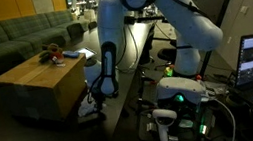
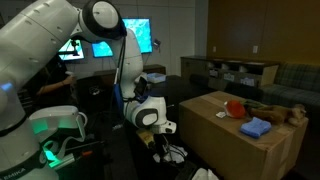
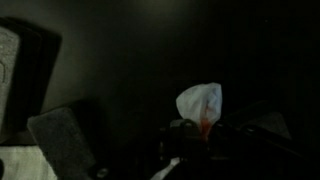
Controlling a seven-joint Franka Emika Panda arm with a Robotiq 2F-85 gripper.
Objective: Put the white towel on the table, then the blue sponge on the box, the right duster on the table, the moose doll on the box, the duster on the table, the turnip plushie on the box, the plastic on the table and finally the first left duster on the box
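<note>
The fingers (image 3: 203,130) are pinched shut on the white towel (image 3: 200,100), which bunches just beyond them (low beside the box (image 2: 230,135)), close over the desk (image 3: 120,70).

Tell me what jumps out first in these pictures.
The big white robot arm bends down beside the tan cardboard box, with its gripper low. In the wrist view the gripper is shut on a white soft bundle. On the box top lie a blue sponge and a brown moose doll.
</note>
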